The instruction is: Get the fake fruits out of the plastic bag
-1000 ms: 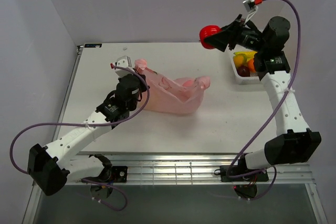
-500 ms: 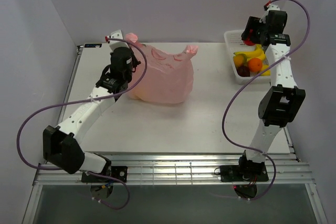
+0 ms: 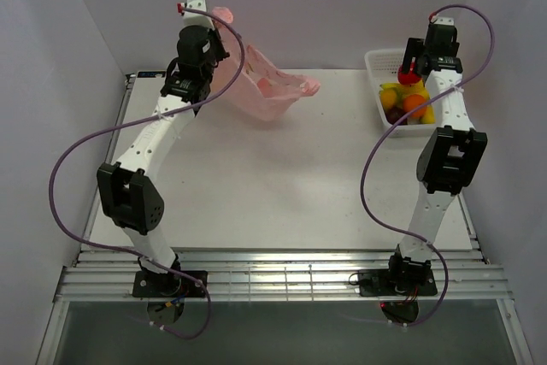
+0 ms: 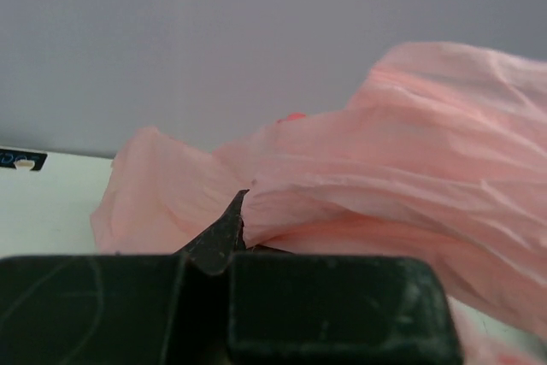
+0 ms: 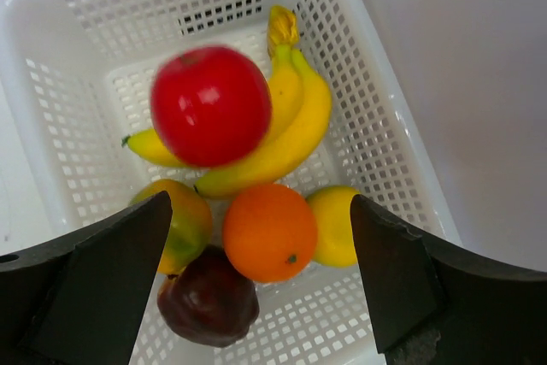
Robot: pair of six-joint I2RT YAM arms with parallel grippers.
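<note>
My left gripper (image 3: 208, 16) is shut on a handle of the pink plastic bag (image 3: 263, 85) and holds it high near the back wall. The bag hangs slanted, its lower end on the table. In the left wrist view the bag (image 4: 402, 177) fills the middle and right of the frame past my shut fingertips (image 4: 232, 215). My right gripper (image 5: 261, 203) is open above the white lattice basket (image 5: 102, 6). A red fruit (image 5: 211, 106), slightly blurred, is free of the fingers over the banana bunch (image 5: 291, 138). The orange (image 5: 270, 232), yellow (image 5: 338, 225), yellow-green (image 5: 184, 221) and dark purple (image 5: 208, 298) fruits lie in the basket.
The basket (image 3: 374, 59) stands at the table's back right corner, close to the right wall. The back wall is right behind the raised bag. A small black label (image 4: 17, 160) lies at the table's back left edge.
My left arm has lifted the bag higher and toward the back wall. My right gripper has come down over the basket, opened and let go of the red fruit.
</note>
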